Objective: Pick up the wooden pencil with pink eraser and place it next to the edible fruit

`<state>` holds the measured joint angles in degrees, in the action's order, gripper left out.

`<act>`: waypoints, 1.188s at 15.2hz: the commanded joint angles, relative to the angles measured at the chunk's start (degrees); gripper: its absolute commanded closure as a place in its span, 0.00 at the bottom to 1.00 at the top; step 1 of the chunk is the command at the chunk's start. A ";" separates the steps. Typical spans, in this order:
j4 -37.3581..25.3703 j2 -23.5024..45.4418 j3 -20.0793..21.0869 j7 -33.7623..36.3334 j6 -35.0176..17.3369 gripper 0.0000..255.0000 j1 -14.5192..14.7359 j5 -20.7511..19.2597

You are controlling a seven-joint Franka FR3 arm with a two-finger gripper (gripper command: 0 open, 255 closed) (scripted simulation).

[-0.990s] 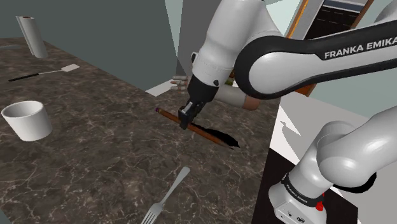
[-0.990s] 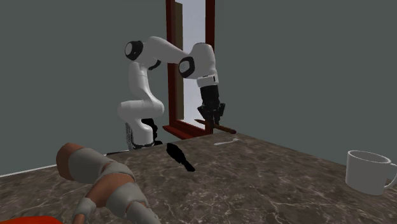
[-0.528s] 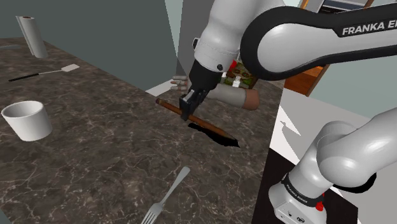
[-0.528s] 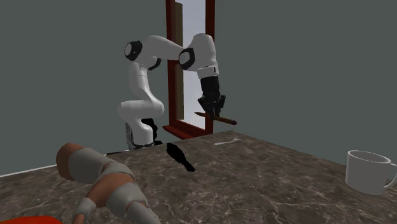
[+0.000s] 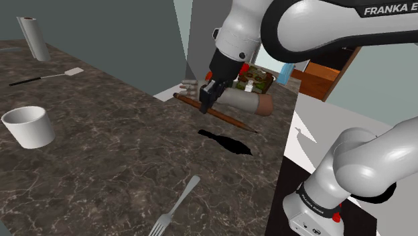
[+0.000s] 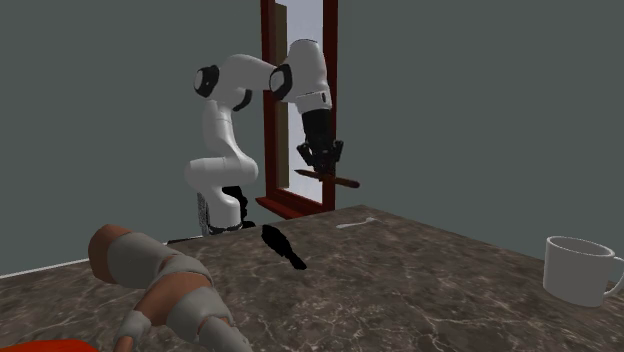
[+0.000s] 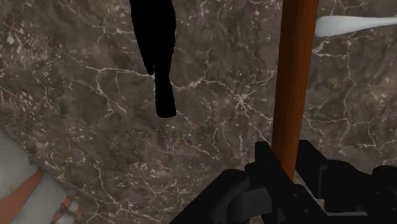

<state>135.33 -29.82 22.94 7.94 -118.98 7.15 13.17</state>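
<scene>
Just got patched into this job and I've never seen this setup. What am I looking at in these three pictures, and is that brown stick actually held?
This is a white robot arm ending in a black two-finger claw. One picture looks down from beside the arm, one faces it across the dark marbled counter, and one looks along the claw. The claw is shut on a brown pencil, holding it in the air above the counter. The black patch underneath is not its shadow. On the counter are a white mug, a fork, a spatula and a paper towel roll.
</scene>
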 commanded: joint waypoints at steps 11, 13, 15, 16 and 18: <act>3.96 -2.82 -14.69 -17.73 1.19 1.00 -5.21 -3.40; 3.67 -2.30 -17.04 -20.60 1.31 1.00 -6.30 -4.20; 3.10 -1.50 -19.35 -23.45 1.42 1.00 -7.37 -4.98; 2.72 -1.01 -20.49 -24.86 1.47 1.00 -7.91 -5.36; 1.75 0.17 -22.76 -27.67 1.56 1.00 -8.93 -6.05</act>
<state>137.35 -30.04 1.52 -18.00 -117.45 -1.19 7.53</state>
